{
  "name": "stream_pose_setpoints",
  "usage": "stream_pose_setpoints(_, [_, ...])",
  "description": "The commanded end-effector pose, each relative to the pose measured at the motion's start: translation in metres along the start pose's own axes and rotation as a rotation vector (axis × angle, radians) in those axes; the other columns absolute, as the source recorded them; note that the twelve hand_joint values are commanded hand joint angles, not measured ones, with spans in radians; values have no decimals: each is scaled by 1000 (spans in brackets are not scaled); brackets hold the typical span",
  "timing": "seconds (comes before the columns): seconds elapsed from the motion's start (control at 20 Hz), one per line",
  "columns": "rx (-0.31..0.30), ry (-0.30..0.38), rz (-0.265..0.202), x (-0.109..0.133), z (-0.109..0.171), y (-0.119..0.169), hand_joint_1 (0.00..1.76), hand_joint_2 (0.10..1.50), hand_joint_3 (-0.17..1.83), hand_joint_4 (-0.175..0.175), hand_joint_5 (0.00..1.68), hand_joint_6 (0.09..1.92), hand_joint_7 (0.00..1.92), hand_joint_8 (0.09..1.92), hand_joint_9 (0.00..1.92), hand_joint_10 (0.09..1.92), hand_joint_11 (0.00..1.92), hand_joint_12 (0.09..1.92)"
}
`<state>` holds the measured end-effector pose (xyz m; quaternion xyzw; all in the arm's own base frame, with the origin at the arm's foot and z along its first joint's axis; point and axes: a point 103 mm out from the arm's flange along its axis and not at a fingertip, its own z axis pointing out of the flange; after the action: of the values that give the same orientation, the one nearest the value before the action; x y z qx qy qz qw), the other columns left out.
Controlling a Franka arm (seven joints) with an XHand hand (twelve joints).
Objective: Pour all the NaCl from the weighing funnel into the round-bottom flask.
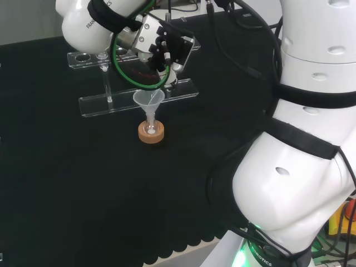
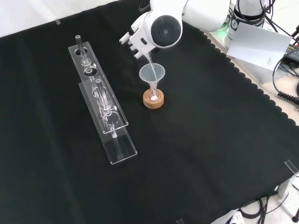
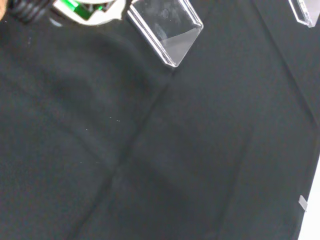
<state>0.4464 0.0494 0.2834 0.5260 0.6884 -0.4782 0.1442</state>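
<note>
A small round-bottom flask (image 2: 153,96) sits in a cork ring (image 2: 153,101) near the middle of the cloth, with a clear plastic funnel (image 2: 152,73) standing in its neck. Some white powder shows at the flask's bottom. In the head view the funnel (image 1: 149,100) and cork ring (image 1: 151,133) stand just below the hand (image 1: 166,49). The hand (image 2: 134,41) is curled round a clear weighing funnel (image 2: 147,58), which slants down so that its tip is over the funnel's mouth. The arm's white link partly hides the hand in the front view.
A long clear two-tier rack holding glass tubes stands left of the flask in the front view, behind it in the head view (image 1: 136,95). A white sheet (image 2: 260,43) lies beyond the cloth's scalloped edge. The wrist view shows black cloth and a clear rack corner (image 3: 167,31).
</note>
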Motion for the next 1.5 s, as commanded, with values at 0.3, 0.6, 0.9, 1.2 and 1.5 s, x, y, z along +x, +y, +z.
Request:
stream_pose_setpoints(0.3, [8, -36, 5, 0, -3, -1, 1065, 720, 728, 175, 1065, 1058, 920, 759, 1029, 520, 595, 1205])
stream_pose_setpoints(0.6, [8, -64, -1, 5, -9, -1, 1065, 720, 728, 175, 1065, 1059, 918, 760, 1029, 520, 597, 1204])
stream_pose_setpoints(0.9, [7, -89, 0, 9, -15, -1, 1065, 720, 728, 175, 1064, 1059, 915, 760, 1029, 519, 600, 1202])
stream_pose_setpoints(1.2, [17, -112, 1, 9, -18, 0, 1065, 720, 728, 175, 1064, 1059, 913, 761, 1029, 519, 602, 1201])
stream_pose_setpoints(1.5, [17, -139, -6, 11, -19, 1, 1065, 720, 728, 175, 1064, 1059, 911, 762, 1029, 518, 603, 1199])
